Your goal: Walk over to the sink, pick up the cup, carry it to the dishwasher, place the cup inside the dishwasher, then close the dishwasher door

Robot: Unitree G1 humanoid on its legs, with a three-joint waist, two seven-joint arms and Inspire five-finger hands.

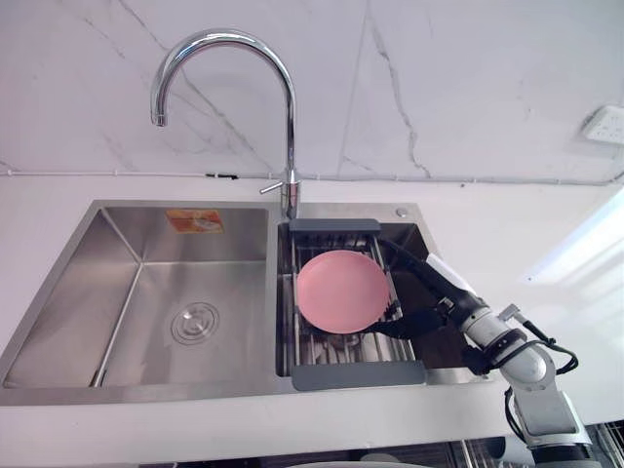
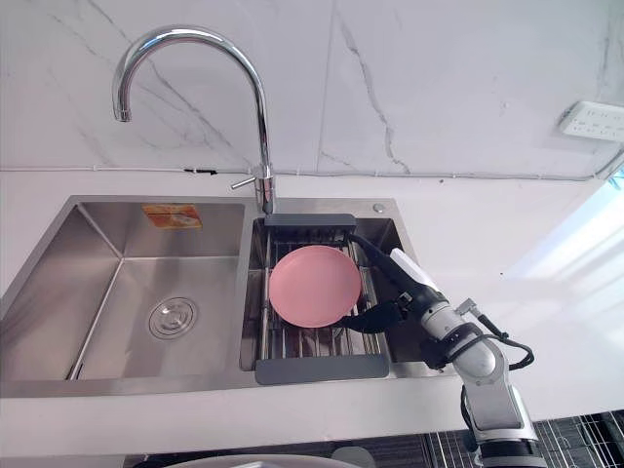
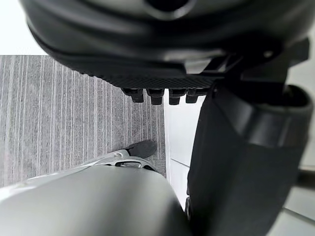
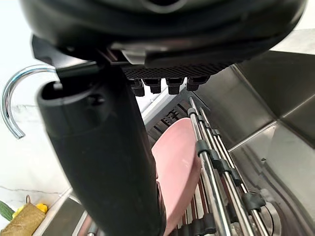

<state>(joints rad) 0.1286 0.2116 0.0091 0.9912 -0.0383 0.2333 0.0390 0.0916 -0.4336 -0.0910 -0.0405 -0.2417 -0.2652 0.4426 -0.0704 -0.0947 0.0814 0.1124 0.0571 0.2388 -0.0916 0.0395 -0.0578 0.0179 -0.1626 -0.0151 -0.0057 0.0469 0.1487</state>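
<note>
A pink round dish (image 1: 341,291) lies on the wire drain rack (image 1: 356,375) that spans the right basin of the steel sink (image 1: 58,390). It looks flat and shallow, more like a plate than a cup. My right hand (image 1: 450,304) reaches into that basin from the right, open. Its fingers stretch along the right side of the dish and its thumb points at the near rim. In the right wrist view the thumb (image 4: 103,162) stands close beside the dish (image 4: 177,162), and contact cannot be judged. My left hand (image 3: 236,162) hangs open over grey floor.
A tall chrome faucet (image 1: 290,127) rises behind the divider between the basins. The left basin (image 1: 156,283) holds only its drain (image 1: 195,323). White countertop surrounds the sink, and a wall socket (image 1: 604,125) sits at the far right. A yellow-green object (image 4: 19,216) lies on the counter.
</note>
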